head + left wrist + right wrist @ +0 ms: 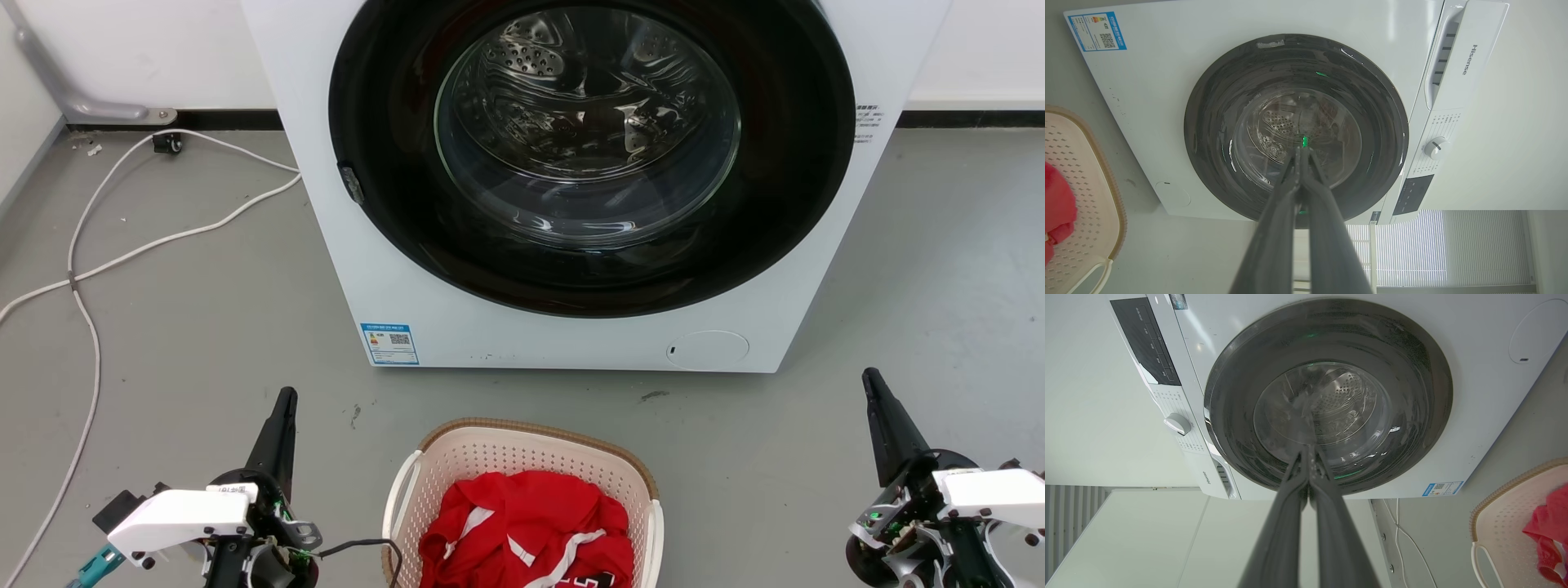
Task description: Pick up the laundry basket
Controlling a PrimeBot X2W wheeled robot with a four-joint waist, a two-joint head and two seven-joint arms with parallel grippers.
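Sitting at the bottom centre of your head view, the laundry basket [522,447] rests on the grey floor [204,327] before the washing machine [571,335], with a red garment [522,523] inside. You have the left gripper [284,400] at lower left and the right gripper [872,382] at lower right, each with fingers pressed together, both well apart from the basket.

The left gripper [1303,150] is seen with its 2 dark fingers pressed together, tips shown in front of the round, dark-rimmed glass door [1372,122] of a white Hisense washing machine [1167,81] straight ahead. A white control knob [1436,147] is seen to the right of the tips. Far to their left, the laundry basket [1090,175] is cut off by the frame edge, with a red garment [1057,212] lying inside it.
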